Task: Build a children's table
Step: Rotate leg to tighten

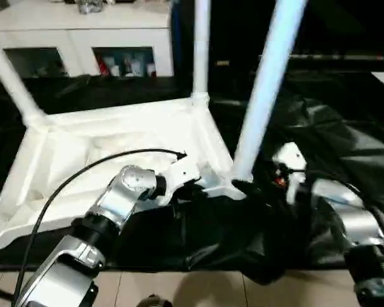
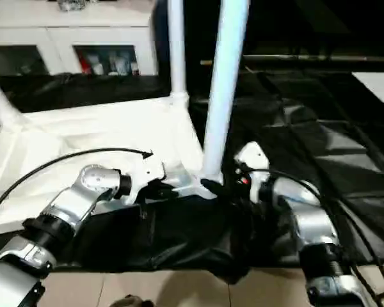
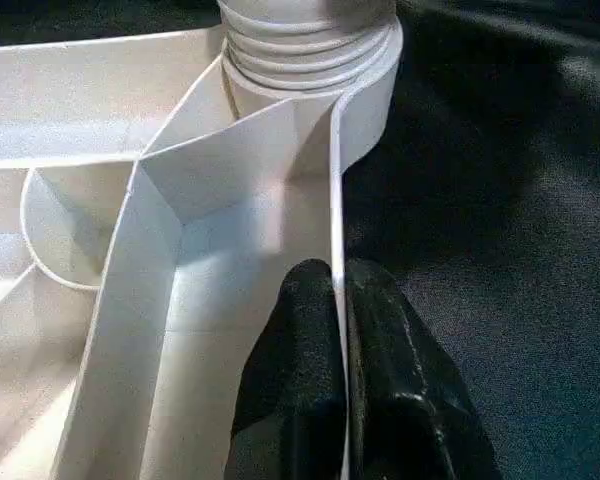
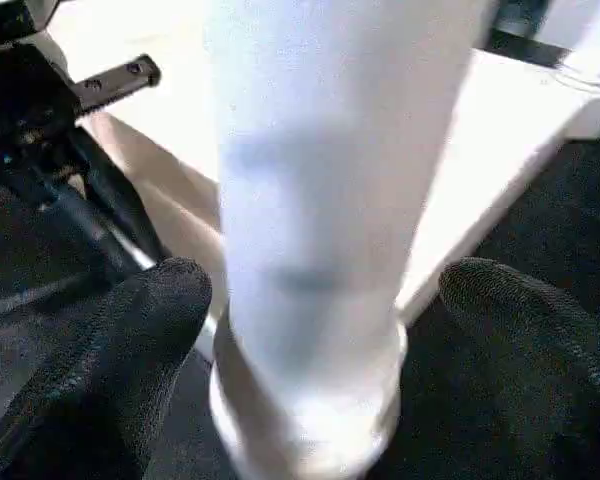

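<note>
While left gripper (image 3: 338,330) clamps the tabletop (image 1: 102,153) rim, right gripper (image 4: 320,310) jaws spread around near-corner leg (image 1: 265,89); next clench, seat it.

head pair looking down, wrist views close on near leg (image 4: 310,250)

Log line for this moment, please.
white plastic tabletop upside down | left gripper shut on rim | right gripper open around white leg
</note>
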